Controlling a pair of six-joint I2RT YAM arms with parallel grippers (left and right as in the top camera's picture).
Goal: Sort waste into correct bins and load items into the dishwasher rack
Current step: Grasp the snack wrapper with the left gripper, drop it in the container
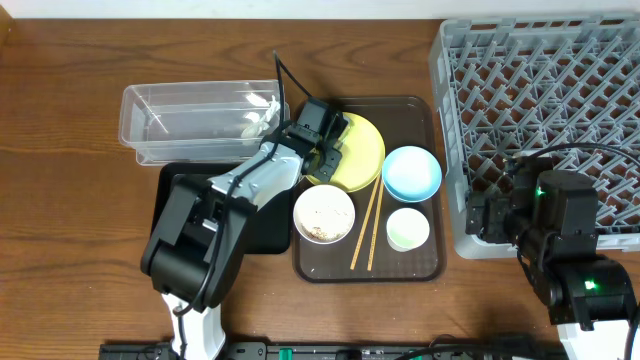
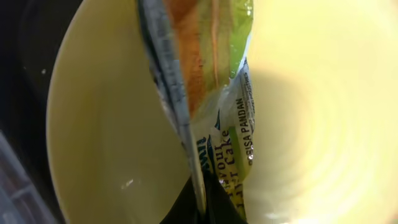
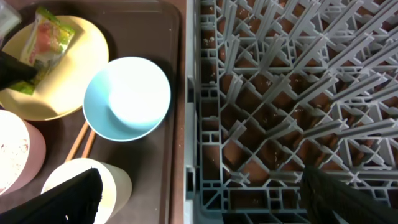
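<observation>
Found the left gripper (image 1: 325, 135) down over the yellow plate (image 1: 367, 152), at the plate's 10 o'clock side, jaws pinched together on the snack wrapper (image 3: 46, 38). Saw, from the left wrist, the green-yellow foil with orange print standing on edge right before the lens, backed by the plate's pale hollow. Could not tell whether the snack wrapper touched the plate or hung clear of it.

Noted the plate at 12 o'clock on the brown tray (image 1: 420, 112). Placed the light blue bowl (image 1: 411, 172) just beside the plate at its 4 o'clock. Placed the white bowl (image 1: 323, 213) at the plate's 7 o'clock, with rice-like scraps (image 1: 322, 228) inside, and the small white cup (image 1: 408, 229) at the blue bowl's 6 o'clock. Spotted the two chopsticks (image 1: 366, 225) lying between white bowl and cup, pointing toward 1 o'clock.

Located the clear tub (image 1: 190, 122) off the brown tray's 10 o'clock corner, a crumpled white scrap (image 1: 260, 117) at its 3 o'clock end. Located the black tray (image 1: 172, 178) at the tub's 6 o'clock, partly under the left arm.

Found the right gripper (image 1: 487, 213) over the 9 o'clock edge of the grey rack (image 1: 540, 80), toward its 7 o'clock corner, fingers (image 3: 62, 199) spread wide and gripping nothing.
</observation>
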